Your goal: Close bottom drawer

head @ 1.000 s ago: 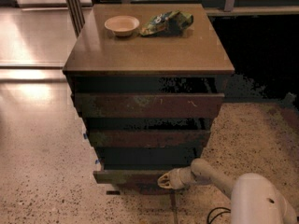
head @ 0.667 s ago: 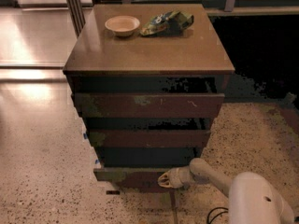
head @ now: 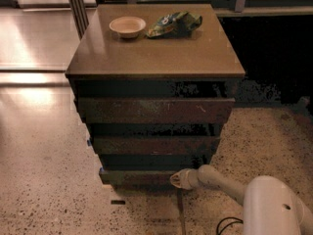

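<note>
camera view | bottom drawer point(head: 134, 177) was lowest in the cabinet point(head: 156, 62), its dark front facing near, by the floor | gripper point(head: 177, 179) was at the right part of that front, touching or just short, could not tell | claw open or closed: could not tell | bowl point(head: 127, 26) and green packet point(head: 174, 23) lay on the far cabinet top

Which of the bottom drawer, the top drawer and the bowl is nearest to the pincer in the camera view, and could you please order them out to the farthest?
1. Bottom drawer: lowest in the cabinet, right beside the pincer, on its left.
2. Top drawer: highest front, well above the pincer.
3. Bowl: on the cabinet top, far back left.
</note>
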